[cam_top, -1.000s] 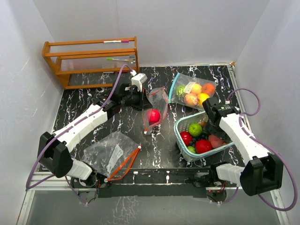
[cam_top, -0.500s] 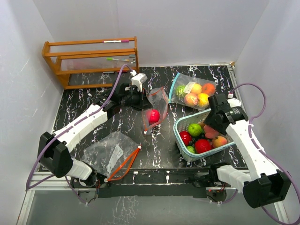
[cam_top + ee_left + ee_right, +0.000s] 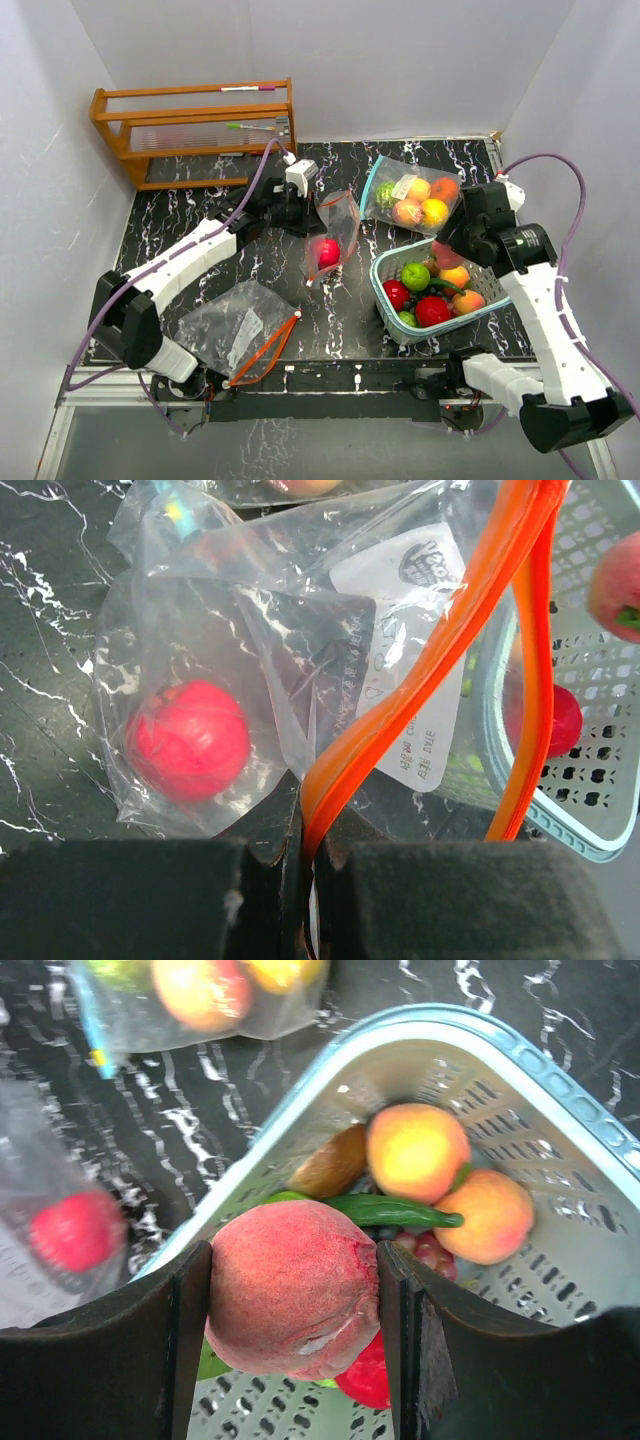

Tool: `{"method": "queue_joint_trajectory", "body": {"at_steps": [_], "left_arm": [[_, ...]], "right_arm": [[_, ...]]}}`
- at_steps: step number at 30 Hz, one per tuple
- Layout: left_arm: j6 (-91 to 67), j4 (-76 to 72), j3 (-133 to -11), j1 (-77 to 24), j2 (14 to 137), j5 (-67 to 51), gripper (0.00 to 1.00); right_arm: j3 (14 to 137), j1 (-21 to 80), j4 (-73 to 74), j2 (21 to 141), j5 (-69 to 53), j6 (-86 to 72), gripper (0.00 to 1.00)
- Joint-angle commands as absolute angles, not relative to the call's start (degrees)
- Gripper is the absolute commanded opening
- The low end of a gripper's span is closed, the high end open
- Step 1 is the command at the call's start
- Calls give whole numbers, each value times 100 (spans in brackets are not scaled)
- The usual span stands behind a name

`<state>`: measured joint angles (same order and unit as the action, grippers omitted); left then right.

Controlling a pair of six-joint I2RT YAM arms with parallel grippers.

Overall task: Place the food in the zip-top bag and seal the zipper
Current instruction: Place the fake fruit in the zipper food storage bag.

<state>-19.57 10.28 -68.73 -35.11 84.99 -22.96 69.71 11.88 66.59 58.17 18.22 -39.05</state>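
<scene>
My left gripper (image 3: 306,213) is shut on the orange zipper (image 3: 478,615) of a clear zip-top bag (image 3: 336,228), holding its mouth up. One red round fruit (image 3: 188,738) lies inside the bag. My right gripper (image 3: 295,1295) is shut on a pinkish-red peach (image 3: 290,1285) and holds it above the back edge of the teal basket (image 3: 384,268). More food remains in the basket: two orange-yellow peaches (image 3: 417,1152), a green pepper (image 3: 395,1210), a brown kiwi (image 3: 333,1163), a green fruit (image 3: 416,276) and red fruits (image 3: 432,311).
A second bag (image 3: 411,196) filled with fruit lies at the back right behind the basket. A flat bag (image 3: 241,330) with an orange zipper lies at the front left. A wooden rack (image 3: 195,128) stands at the back left. White walls enclose the table.
My right gripper has closed on the peach in the basket and lifted it up and back. The left gripper keeps its hold on the bag, shifted slightly right.
</scene>
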Motion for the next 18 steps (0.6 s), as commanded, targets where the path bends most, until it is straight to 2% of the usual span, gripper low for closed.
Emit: {"method": "queue_joint_trajectory", "body": {"at_steps": [1,7,13,18], "left_arm": [[-2001,969,-7183,-3533,8671,-2317,0],[-2110,872,-7251,-3533,8847,-2367,0],[-2222,835,-7341,-3541,9000,-2505,0],[-2190,919,-7424,-3543,9032,-2435,0]], "right_arm": [[7475,1178,6010,5610,927,-3652,8],[7650,1178,5496,5670,119,-3665,8],[7454,1266,4299,5900,-1020,-4013,8],[7734,2135,3646,6267,-959,-4164,8]]}}
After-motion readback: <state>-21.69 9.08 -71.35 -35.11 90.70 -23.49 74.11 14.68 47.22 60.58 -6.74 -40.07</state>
